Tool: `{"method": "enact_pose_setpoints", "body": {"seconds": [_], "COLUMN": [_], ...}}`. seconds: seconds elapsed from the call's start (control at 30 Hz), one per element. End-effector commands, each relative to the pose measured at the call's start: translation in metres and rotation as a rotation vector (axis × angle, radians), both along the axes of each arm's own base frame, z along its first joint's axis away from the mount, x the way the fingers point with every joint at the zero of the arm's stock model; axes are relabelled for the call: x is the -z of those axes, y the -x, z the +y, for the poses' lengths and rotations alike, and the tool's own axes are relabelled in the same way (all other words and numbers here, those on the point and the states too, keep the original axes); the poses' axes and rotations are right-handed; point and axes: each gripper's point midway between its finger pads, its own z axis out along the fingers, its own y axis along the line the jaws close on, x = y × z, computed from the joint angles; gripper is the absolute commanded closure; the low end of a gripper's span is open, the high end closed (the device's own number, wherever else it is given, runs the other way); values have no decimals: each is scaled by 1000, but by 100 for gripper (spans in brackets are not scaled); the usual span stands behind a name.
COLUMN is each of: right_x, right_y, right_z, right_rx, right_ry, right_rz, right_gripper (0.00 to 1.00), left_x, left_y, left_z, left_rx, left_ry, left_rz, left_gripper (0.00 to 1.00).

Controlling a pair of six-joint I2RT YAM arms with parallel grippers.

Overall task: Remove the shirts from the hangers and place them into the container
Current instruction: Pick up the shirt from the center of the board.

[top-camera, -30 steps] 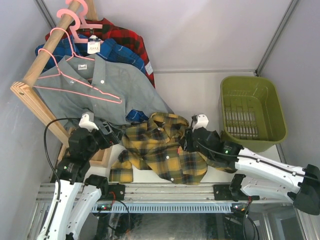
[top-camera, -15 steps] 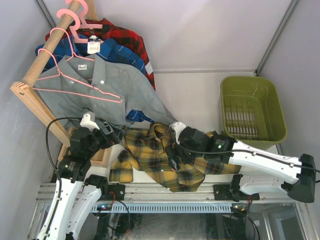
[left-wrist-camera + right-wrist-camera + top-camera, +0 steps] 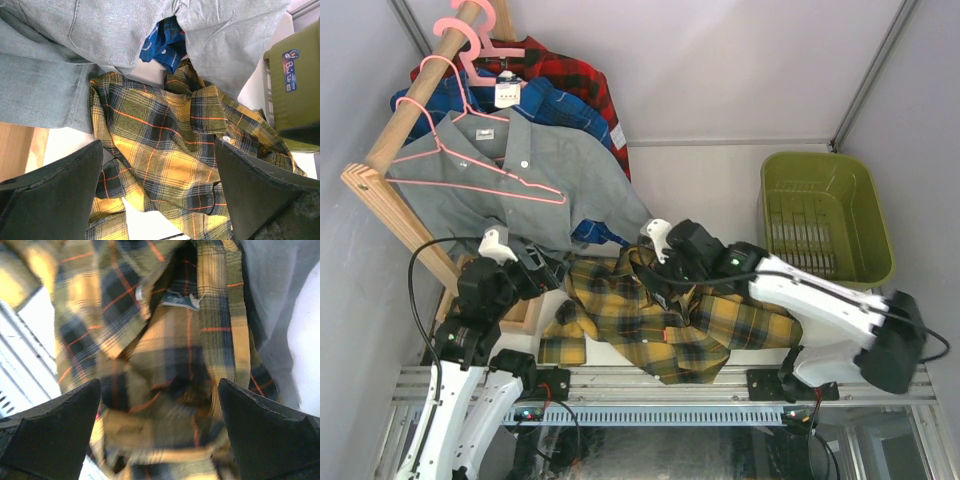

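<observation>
Hovering our right fingers (image 3: pixel 55 430), spread apart, over the crumpled yellow-black plaid shirt (image 3: pixel 620 312), we are preparing a grasp; our left fingers (image 3: pixel 50 195) are standing apart too.

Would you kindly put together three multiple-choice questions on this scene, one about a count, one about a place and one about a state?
1. How many shirts hang from the rail?
A) one B) five C) three

2. Where does the yellow shirt lie?
A) on the rail B) on the table C) on the floor

3. How is the right claw?
A) open above the yellow shirt B) shut on a hanger C) shut on the rail

Answers:
1 C: the grey shirt, the blue shirt and the red shirt hang there.
2 B: it lies crumpled on the table between the arms.
3 A: its fingers stand wide apart over the yellow cloth.
</observation>
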Motion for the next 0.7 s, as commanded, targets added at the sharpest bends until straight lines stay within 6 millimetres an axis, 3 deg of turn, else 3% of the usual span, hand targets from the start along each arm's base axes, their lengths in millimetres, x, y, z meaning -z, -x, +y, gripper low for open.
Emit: {"method": "enact_pose_setpoints", "body": {"seconds": [0.0,0.03,0.13,0.33,0.43,0.57,0.67], "right_x": [44,56,83,119,132,166,198], "right_y": [-24,-23,12,60,67,69,69], "right_z": [19,19,29,27,21,7,-4], "right_rx": [-65,-70,-194,-242,-190,-78,12], "right_ry": [2,28,77,261,301,415,509], "right_rz": [138,186,325,303,285,302,303], "right_gripper": [1,2,13,8,4,0,7], "left_x": [-15,-14,-11,-12,-14,-12,-13], "left_y": [3,4,8,8,6,4,3], "left_z": [2,3,5,5,5,4,3], "left_rx": [-12,-13,-21,-24,-25,-19,-15], "left_ry": [10,8,2,10,11,9,8], "left_rz": [-38,-35,-30,-30,-34,-27,-27], "left_gripper": [5,4,4,4,4,5,5]}}
